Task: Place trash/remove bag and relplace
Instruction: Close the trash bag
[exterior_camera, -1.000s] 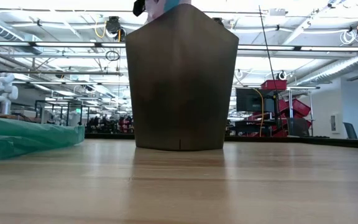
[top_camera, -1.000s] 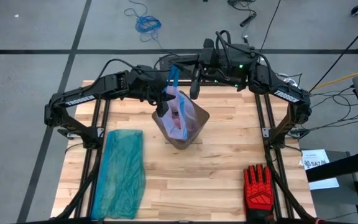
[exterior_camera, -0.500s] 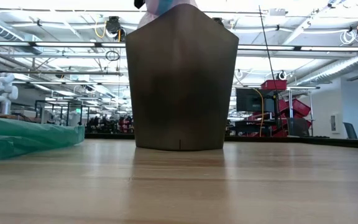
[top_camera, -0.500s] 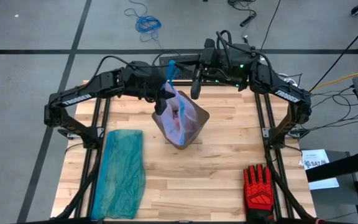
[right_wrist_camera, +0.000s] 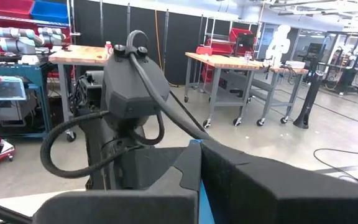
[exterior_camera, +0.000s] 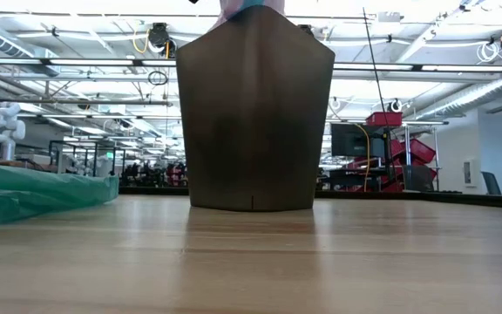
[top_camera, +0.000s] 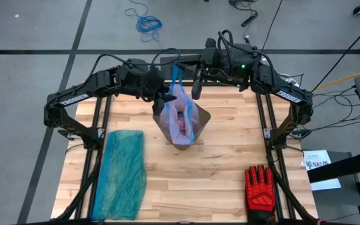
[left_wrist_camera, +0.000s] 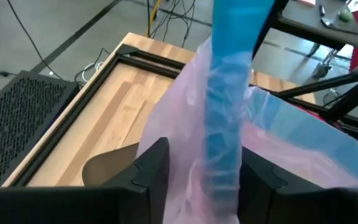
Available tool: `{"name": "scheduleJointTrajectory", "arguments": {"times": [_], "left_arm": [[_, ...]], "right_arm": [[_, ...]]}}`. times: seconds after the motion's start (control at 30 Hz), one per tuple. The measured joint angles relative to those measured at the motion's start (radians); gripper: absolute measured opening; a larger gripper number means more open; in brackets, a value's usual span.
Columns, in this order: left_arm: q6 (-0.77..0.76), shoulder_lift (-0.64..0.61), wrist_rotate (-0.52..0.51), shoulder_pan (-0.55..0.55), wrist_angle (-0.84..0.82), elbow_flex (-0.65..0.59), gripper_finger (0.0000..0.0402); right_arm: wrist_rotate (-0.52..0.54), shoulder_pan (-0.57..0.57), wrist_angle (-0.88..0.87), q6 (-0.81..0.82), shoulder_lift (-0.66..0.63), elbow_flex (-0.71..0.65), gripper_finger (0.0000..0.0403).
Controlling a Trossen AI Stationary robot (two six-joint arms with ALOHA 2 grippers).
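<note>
From where I stand, the step in hand looks like lifting the bag (top_camera: 181,112) out of the brown bin (top_camera: 192,139) near the back middle of the table (top_camera: 230,175). The right gripper (top_camera: 177,67), above the bin's back edge, is clenched on the blue drawstring (top_camera: 175,76), which stretches taut from the bag up into its fingers. The left gripper (left_wrist_camera: 204,180) sits at the bin's left rim with its fingers spread on either side of the pink plastic and blue strip, not clamping. To do this well I would judge the right arm should pull straight up and slowly, so the thin liner neither tears nor drags the bin over; the left could regrip lower. Compared with a second ago, the left fingers have let go and the bag has sagged lower and spread wider.
</note>
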Motion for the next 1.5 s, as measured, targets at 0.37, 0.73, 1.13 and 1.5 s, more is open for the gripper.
{"name": "scheduleJointTrajectory", "arguments": {"times": [0.37,0.73,1.13,1.5], "left_arm": [[-0.009,-0.077,0.037,0.004,0.118,0.0,0.0175],[-0.036,-0.02,0.054,0.007,0.201,-0.001,0.0192],[-0.039,-0.004,0.043,0.012,0.323,0.0,0.0193],[-0.089,0.061,0.087,0.012,0.4,0.0,0.0192]], "right_arm": [[0.021,0.0,0.018,0.0,0.001,0.0,0.0],[0.019,0.003,0.072,0.004,0.001,0.0,0.0],[0.012,0.003,0.13,0.011,0.001,0.0,0.0],[-0.009,0.003,0.177,0.011,0.002,0.0,0.0]]}}
